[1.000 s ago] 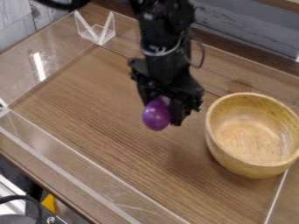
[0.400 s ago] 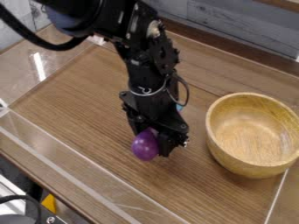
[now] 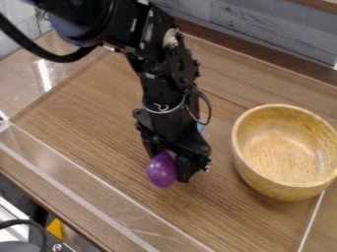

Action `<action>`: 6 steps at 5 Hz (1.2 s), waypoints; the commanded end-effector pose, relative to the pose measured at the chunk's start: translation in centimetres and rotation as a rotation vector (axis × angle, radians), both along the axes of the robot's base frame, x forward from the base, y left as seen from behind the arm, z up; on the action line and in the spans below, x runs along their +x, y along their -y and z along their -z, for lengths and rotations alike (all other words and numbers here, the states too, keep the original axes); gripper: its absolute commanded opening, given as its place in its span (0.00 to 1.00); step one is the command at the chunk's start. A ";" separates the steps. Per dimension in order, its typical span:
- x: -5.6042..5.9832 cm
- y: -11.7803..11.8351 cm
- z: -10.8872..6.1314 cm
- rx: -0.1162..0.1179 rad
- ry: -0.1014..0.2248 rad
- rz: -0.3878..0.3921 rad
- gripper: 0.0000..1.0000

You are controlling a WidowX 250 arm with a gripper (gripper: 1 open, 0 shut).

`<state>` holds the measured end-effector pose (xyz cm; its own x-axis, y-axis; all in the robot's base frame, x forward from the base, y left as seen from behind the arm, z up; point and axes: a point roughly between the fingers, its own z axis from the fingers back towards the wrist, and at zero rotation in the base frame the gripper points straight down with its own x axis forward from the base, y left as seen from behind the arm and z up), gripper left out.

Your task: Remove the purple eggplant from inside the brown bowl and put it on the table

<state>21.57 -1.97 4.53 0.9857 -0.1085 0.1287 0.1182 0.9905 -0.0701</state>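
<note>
Take the brown bowl (image 3: 285, 151) as your marker: it stands empty at the right, and the purple eggplant (image 3: 162, 170) is now well out to its left, low over the table (image 3: 79, 123) — a second ago it hung higher and nearer the bowl's rim. The arm has carried it down and away, and in the last moments the descent has nearly stopped. The gripper (image 3: 168, 167) points straight down with its dark fingers closed around the eggplant's upper half; the jaws stand fairly wide only because the toy fills them. Whether the eggplant's underside already touches the wood you cannot tell from this angle — it looks very close. By my reading, the lift-out is done and only the release remains: open the fingers, then rise clear.
</note>
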 end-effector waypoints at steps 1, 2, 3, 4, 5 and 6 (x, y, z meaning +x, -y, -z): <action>1.1 0.6 -1.7 -0.007 0.058 0.026 0.00; 1.2 -0.4 -2.8 -0.010 0.058 0.034 0.00; 0.6 -0.9 -2.7 -0.009 0.049 0.059 0.00; -0.1 -1.0 -2.4 -0.008 0.042 0.090 0.00; 0.4 -0.3 -1.5 -0.009 0.037 0.048 0.00; 0.8 0.4 -0.4 -0.008 0.030 0.008 0.00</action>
<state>21.85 -2.32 4.35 0.9857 -0.1098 0.1281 0.1205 0.9895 -0.0796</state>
